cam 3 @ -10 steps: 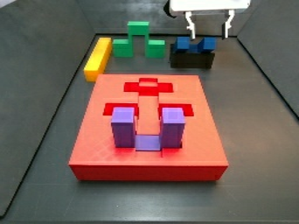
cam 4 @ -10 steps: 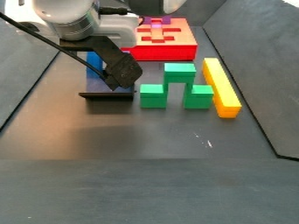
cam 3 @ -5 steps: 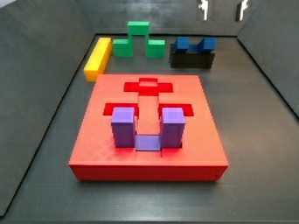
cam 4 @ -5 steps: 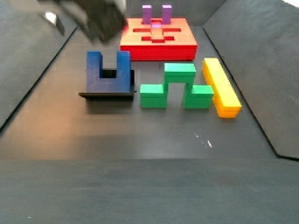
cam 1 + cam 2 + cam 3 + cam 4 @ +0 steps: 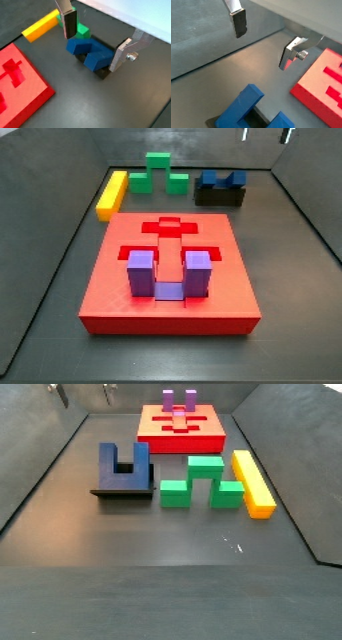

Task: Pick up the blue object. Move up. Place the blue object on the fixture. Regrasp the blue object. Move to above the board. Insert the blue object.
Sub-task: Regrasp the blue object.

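Now end effector [image 5: 93, 40] spread wide, empty, high over dark blue object [image 5: 90, 52] seated prongs-up on black fixture [image 5: 221, 196]; open space between.

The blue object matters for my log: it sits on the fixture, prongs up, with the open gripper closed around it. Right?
Not quite. The blue object does sit prongs-up on the fixture, but the open gripper hangs above it, holding nothing, as both wrist views show.
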